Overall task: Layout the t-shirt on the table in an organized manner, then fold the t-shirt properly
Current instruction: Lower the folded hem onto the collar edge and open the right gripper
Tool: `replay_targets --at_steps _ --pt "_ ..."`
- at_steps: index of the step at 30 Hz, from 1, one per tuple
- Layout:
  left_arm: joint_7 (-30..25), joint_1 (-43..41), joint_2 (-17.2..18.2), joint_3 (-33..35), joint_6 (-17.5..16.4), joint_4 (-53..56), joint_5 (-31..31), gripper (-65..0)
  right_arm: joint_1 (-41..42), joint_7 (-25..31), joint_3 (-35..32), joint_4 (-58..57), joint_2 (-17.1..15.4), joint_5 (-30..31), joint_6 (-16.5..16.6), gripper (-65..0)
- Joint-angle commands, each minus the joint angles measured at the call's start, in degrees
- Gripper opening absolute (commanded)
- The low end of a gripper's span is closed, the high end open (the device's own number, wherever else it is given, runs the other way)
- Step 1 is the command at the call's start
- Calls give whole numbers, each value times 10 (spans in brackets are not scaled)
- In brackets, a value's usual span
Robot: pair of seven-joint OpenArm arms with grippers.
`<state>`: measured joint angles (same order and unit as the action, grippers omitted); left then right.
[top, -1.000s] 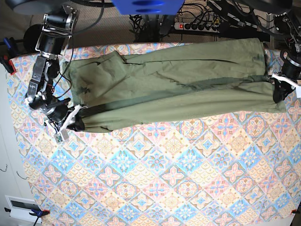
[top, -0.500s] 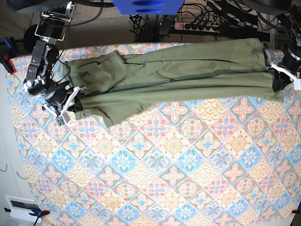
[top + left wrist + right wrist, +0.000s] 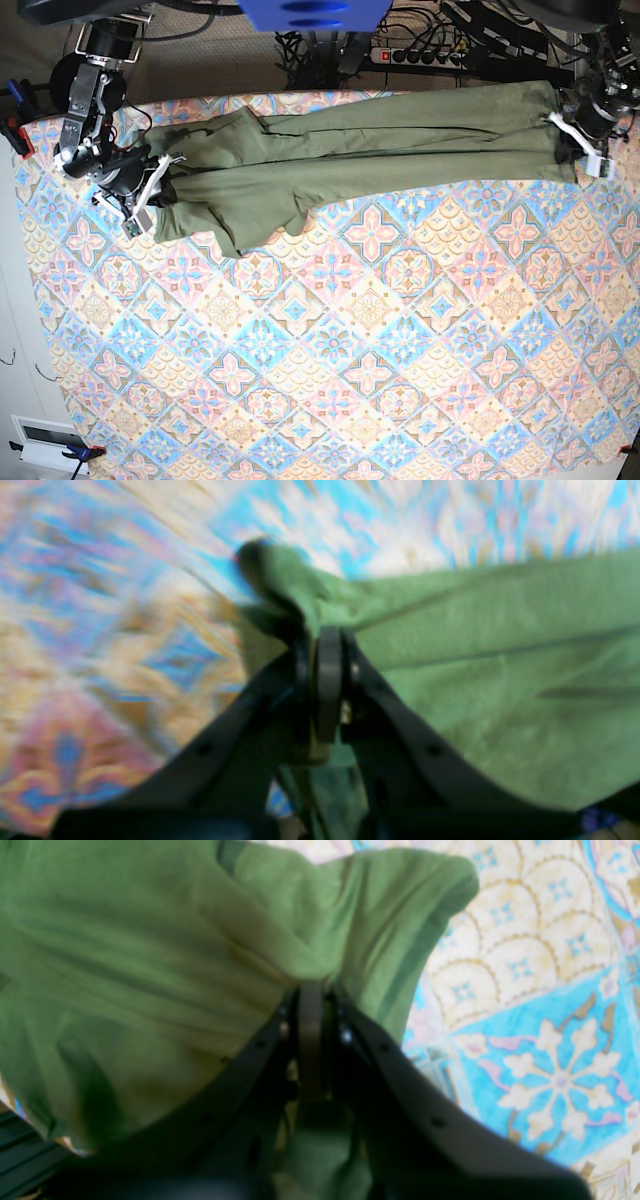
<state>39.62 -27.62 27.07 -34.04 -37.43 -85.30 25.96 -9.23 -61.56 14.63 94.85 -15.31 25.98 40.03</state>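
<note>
Along the table's [image 3: 330, 380] far edge, both grippers pinch the stretched t-shirt [image 3: 370, 150].

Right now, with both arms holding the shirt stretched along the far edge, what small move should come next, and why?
Probably lower both ends and let them go. Both grippers, left and right, are shut on the t-shirt, which is bunched into a narrow band, not laid flat.

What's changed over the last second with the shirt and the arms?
Both grippers, left and right, pulled toward the table's far edge, dragging the t-shirt with them; it is now narrower and more bunched. Both stayed shut on its ends.
</note>
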Motion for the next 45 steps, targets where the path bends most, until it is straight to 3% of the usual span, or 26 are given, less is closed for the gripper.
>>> replay_targets --at_steps 1,8,11,14,16,20,26,29,34,40,45 --pt "-13 6 15 -6 4 -1 2 -650 5 9 2 10 -10 4 0 -648" --pt "-11 27 15 -5 7 35 -4 -647 5 9 1 10 -10 4 0 -647" --pt "-11 27 15 -6 7 35 2 -530 5 9 2 10 -10 4 0 -626" --pt "-11 27 15 -6 6 34 11 -407 5 9 6 11 -10 4 0 -553" --pt "-11 25 15 -6 6 33 35 -366 3 9 9 29 -10 4 0 -504" --pt "-11 23 16 -10 6 32 103 -360 -14 10 49 107 -8 4 0 -452" --pt "-10 22 15 -38 6 32 158 -355 -7 9 52 139 -6 4 0 -452" --pt "-4 22 15 -57 6 32 189 -353 36 9 13 138 -6 4 0 -452" --pt "56 29 15 -59 6 32 201 -351 109 9 -47 112 2 -3 0 -451" --pt "60 38 15 -59 6 32 201 -308 144 9 -110 52 52 -89 0 -435" --pt "60 39 14 -58 6 32 201 -290 168 10 -156 8 59 -130 0 -400"
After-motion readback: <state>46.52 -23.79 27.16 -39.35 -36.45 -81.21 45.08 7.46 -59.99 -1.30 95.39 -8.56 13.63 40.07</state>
